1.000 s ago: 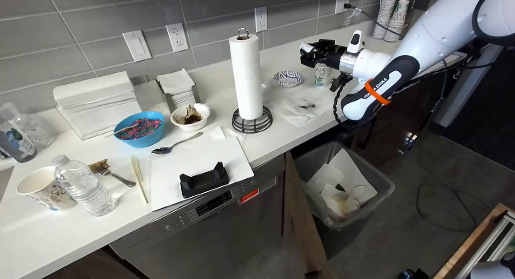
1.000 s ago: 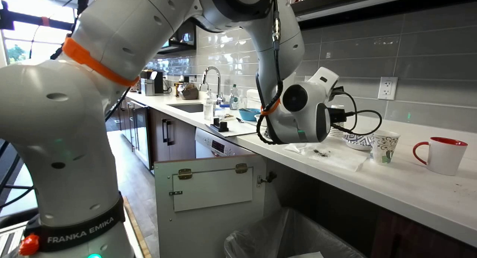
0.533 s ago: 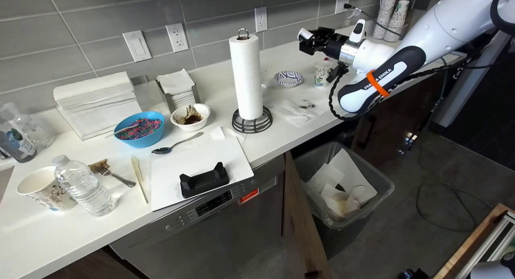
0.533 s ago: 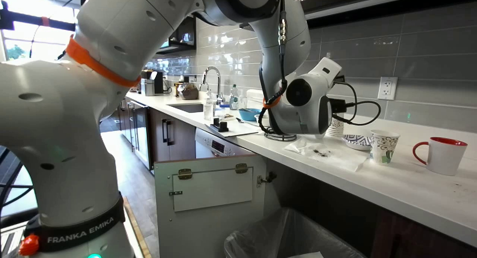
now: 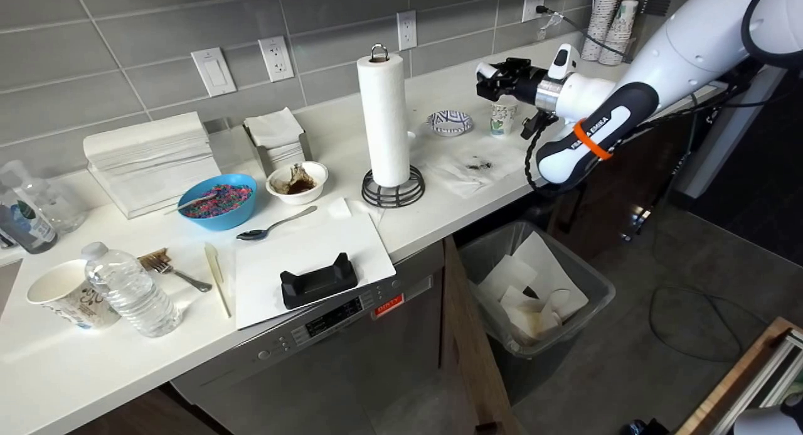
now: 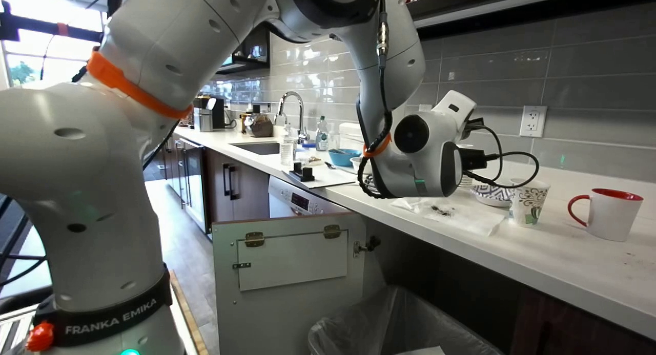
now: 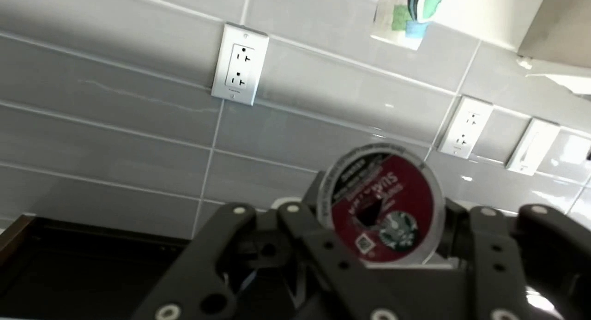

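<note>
The fingers grip a red-lidded Starbucks pod ("SUMA" legible).

From here I count one coffee pod, one water bottle, one fork, one blue bowl, one paper-towel roll, two stacks of folded paper, one bin, one light switch and three white wall outlets.
</note>
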Robot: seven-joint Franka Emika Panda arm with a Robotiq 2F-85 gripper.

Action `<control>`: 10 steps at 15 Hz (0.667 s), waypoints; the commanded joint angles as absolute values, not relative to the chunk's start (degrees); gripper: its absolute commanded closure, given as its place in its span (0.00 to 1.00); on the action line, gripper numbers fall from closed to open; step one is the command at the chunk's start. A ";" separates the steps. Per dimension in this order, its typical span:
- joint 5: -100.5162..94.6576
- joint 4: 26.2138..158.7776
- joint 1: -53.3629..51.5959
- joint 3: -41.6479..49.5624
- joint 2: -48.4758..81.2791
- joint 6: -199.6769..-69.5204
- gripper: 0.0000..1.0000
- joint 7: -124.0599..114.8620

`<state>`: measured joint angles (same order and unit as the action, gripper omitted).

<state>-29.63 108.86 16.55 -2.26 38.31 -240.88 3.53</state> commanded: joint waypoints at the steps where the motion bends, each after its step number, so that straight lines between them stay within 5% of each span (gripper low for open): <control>1: -27.40 111.13 12.25 2.27 37.05 -240.17 0.86 4.29; 6: -31.08 110.27 11.96 2.36 38.02 -244.27 0.86 0.17; 10: -38.96 102.89 27.10 -17.95 39.59 -241.69 0.86 1.97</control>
